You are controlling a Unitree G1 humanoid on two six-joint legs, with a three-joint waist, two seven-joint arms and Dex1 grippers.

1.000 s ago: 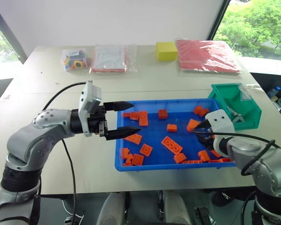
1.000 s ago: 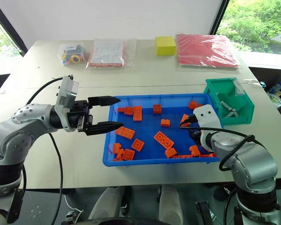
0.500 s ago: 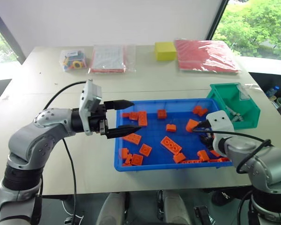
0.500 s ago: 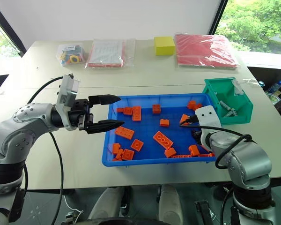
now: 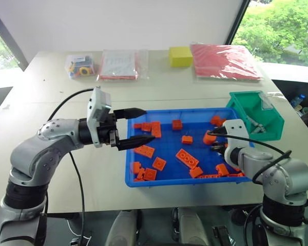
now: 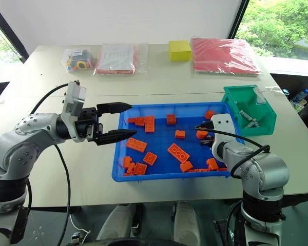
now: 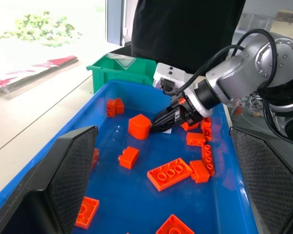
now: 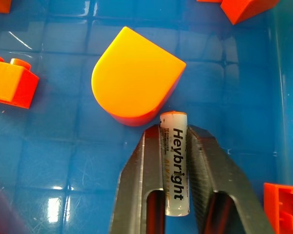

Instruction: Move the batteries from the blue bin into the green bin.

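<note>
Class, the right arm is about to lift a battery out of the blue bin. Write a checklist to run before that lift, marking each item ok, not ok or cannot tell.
1. Right gripper shut on the battery: ok.
2. Battery lying straight between the fingers: ok.
3. Rounded orange brick clear of the battery tip: not ok, it sits right against it.
4. Green bin has room: ok.
5. Left gripper open and away from the right arm: ok.
</note>
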